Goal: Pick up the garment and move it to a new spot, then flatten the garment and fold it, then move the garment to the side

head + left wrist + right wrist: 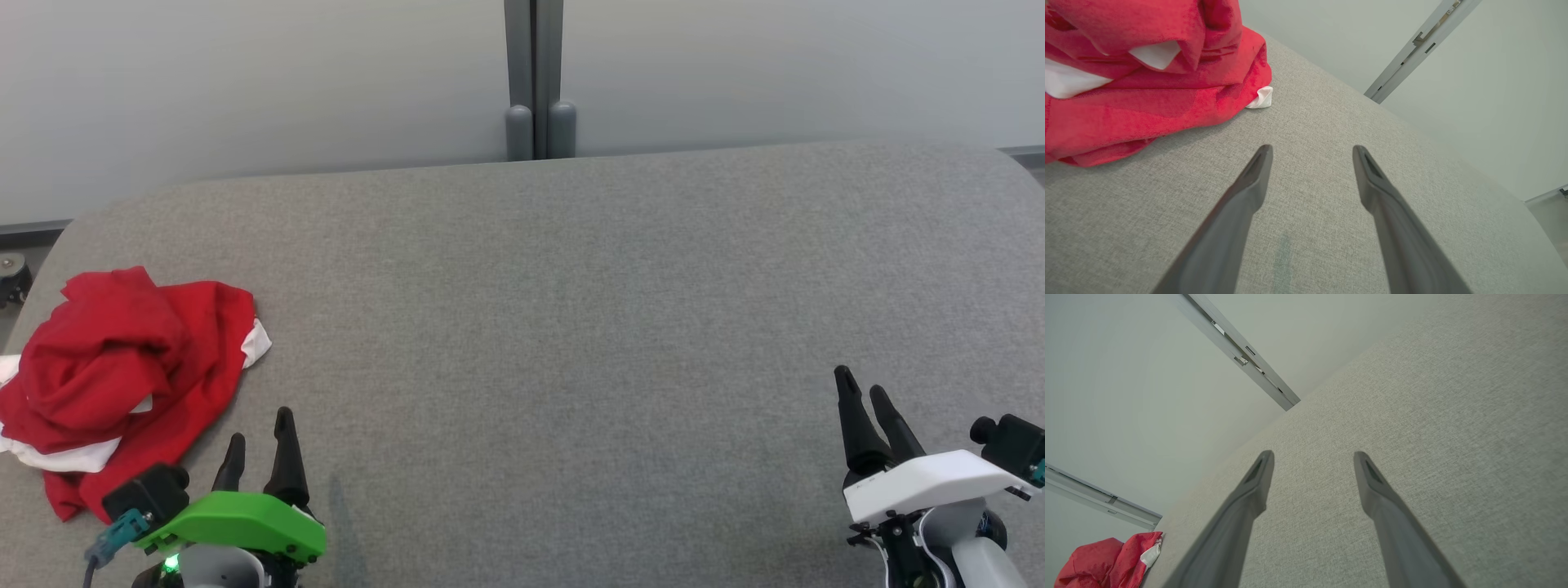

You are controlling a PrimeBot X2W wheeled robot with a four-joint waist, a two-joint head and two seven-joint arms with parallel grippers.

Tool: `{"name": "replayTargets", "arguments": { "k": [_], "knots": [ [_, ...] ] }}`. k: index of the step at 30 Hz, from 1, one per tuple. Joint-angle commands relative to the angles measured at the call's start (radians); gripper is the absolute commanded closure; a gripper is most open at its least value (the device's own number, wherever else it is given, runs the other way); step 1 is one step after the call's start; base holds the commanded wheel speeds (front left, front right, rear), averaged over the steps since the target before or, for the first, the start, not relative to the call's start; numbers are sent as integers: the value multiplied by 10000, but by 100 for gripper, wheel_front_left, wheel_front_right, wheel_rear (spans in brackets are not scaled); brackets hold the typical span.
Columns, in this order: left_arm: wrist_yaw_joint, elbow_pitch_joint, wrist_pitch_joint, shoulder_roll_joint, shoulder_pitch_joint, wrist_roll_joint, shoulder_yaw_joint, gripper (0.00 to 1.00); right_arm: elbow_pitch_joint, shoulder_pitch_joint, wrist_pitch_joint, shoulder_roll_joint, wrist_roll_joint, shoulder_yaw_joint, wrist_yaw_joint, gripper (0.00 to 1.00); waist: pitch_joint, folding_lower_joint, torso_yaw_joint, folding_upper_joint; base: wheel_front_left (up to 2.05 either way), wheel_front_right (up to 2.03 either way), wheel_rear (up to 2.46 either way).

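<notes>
Red garment (122, 376) with white patches showing sits crumpled in a heap at the left end of the grey bench (571, 327), near its front-left corner, one edge hanging past the bench's left side. It is bunched and layered, not flat, not folded. Left gripper (260, 426), green housing, is over the front-left part of the bench with its fingers spread wide and nothing between them; in the left wrist view only bare bench fabric shows in the gap, and the heap lies clear of both fingertips, not touching. Right gripper (859, 381), white housing, is over the front-right part of the bench, fingers also wide apart and empty, bare bench fabric between them in the right wrist view. Middle of the bench is plain grey fabric. Pale wall (245, 82) runs behind the bench's far edge, with a grey vertical post (535, 82) standing at about the middle of that far edge.
</notes>
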Motion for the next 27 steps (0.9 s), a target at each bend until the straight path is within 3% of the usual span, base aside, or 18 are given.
{"name": "replayTargets", "arguments": {
  "k": [1, 12, 27],
  "knots": [
    [88, -124, -99, 142, -251, 339, -68, 0, -152, -181, -114, -82, -346, -6, 4, 0, -9, 0, -1, 0, 0, 0, 0],
    [306, -199, -426, 337, -276, 1613, -538, 0, -216, -135, -444, -88, -1713, 166, 5, 0, -50, 0, -34, 0, 0, 0, 0],
    [427, -23, -825, -35, -239, 2891, -596, 0, -502, 8, -851, 191, -3402, 163, 5, 0, -41, 0, 11, 0, 0, 0, 0]
  ]
}}
